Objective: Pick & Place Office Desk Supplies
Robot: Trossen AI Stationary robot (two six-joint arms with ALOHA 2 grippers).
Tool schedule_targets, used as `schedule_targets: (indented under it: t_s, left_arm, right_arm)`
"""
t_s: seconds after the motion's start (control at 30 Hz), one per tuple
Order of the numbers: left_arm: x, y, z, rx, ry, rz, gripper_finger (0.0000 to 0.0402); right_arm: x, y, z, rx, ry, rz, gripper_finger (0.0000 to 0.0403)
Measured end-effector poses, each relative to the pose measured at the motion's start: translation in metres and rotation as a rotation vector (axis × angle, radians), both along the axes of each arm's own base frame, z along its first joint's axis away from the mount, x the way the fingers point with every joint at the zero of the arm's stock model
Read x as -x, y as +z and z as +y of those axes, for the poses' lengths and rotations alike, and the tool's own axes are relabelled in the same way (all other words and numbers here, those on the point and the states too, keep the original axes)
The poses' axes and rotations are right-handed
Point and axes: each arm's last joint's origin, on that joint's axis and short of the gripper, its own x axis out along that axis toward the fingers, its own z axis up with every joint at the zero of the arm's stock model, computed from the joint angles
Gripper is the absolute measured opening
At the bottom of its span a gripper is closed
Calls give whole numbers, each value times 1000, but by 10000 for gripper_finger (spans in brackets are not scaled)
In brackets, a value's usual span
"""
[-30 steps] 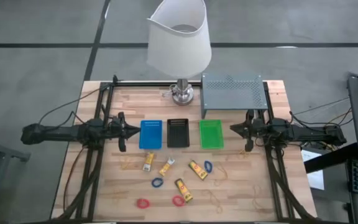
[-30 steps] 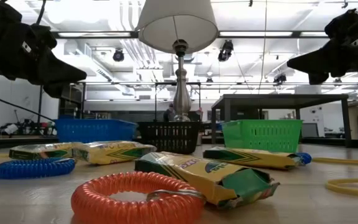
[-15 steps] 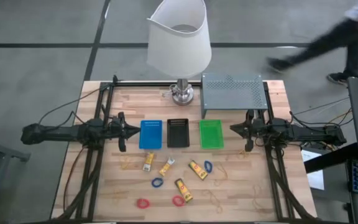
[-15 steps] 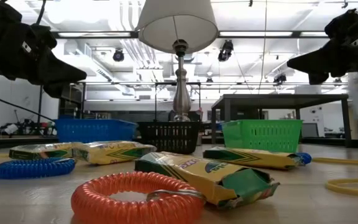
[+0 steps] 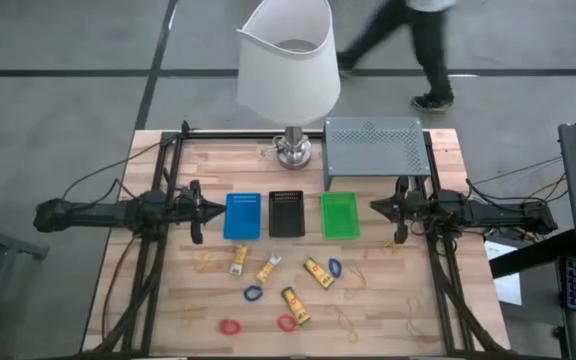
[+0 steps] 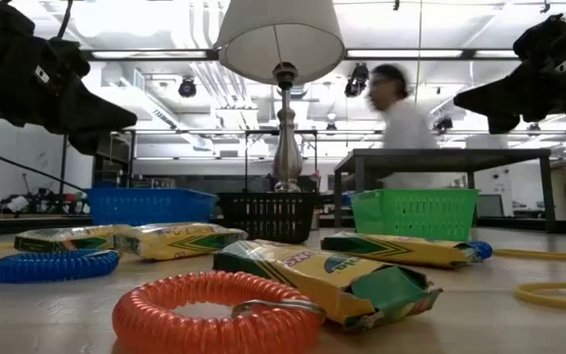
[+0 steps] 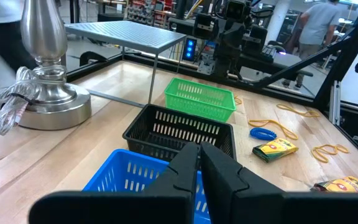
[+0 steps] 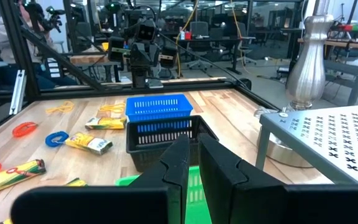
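Every view shows a person [image 6: 401,128]; both pincers, left [image 5: 216,209] and right [image 5: 376,207], hang clenched, empty.

Packets [image 5: 282,282] and rings [image 5: 254,294] lie before three trays [image 5: 287,214], between both arms

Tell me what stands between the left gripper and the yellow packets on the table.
Nothing visible does. The left gripper, shut, hangs beside the blue tray; the nearest yellow packet lies on bare wood in front of that tray, with a tan rubber band beside it, not over it. The right gripper waits by the green tray.
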Motion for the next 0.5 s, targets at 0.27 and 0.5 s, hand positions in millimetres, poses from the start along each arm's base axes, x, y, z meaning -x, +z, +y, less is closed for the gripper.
schedule_targets:
  t_s: [0.27,0.5]
  left_arm:
    - [0,0,0,0,0,1,27]
    - [0,0,0,0,0,0,27]
  right_arm:
    - [0,13,3,-178,115,-155,34]
    - [1,18,4,-299,149,-207,34]
